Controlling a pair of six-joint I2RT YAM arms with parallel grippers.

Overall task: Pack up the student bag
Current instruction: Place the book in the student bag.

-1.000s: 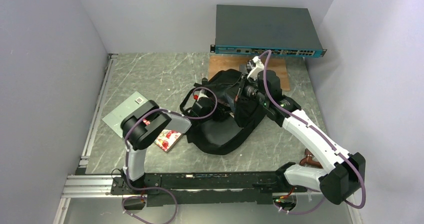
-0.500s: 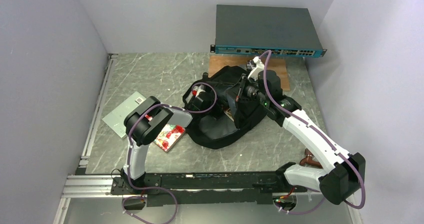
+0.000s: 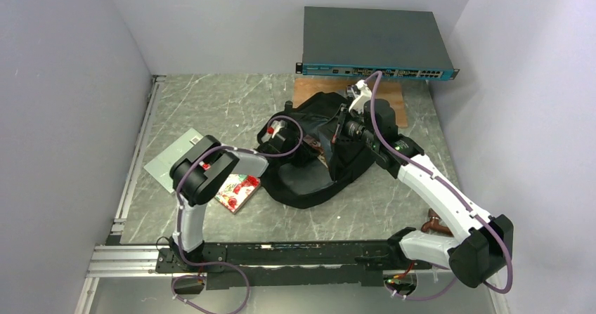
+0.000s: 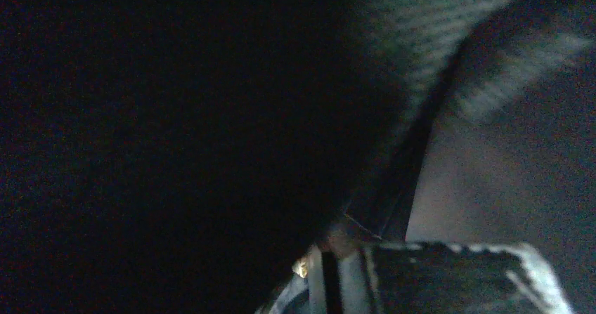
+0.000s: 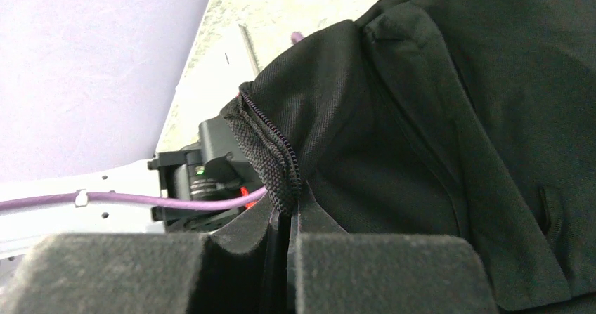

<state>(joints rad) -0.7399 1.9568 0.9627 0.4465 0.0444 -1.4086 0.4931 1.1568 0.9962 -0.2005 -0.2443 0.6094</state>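
While the zip edge [image 5: 270, 152] sits pinched between the pads of my right gripper [image 5: 284, 258], which are closed tight on the fabric, packing looks to me only partly done. Nearest my bases, a small brown object [image 3: 434, 224] lies on the table [image 3: 211, 103] by my right base, too small to identify. A red patterned packet [image 3: 237, 192] and a flat grey sheet [image 3: 169, 161] lie beside my left arm [image 3: 232, 165], both outside the bag, so I judge they may be waiting to go in. Mid-table lies the student bag [image 3: 309, 184], black and slumped, its mouth held up by my right grip. My left gripper [image 3: 287, 144] reaches into that mouth. Its own camera gives little but darkness and a strip of weave, so I cannot tell whether those fingers, slightly apart, carry anything. Whatever is already inside is only partly hidden by fabric. Beyond, a wooden board [image 3: 313, 89] is partly covered by the bag, and the grey rack box [image 3: 376, 43] sits against the back wall.
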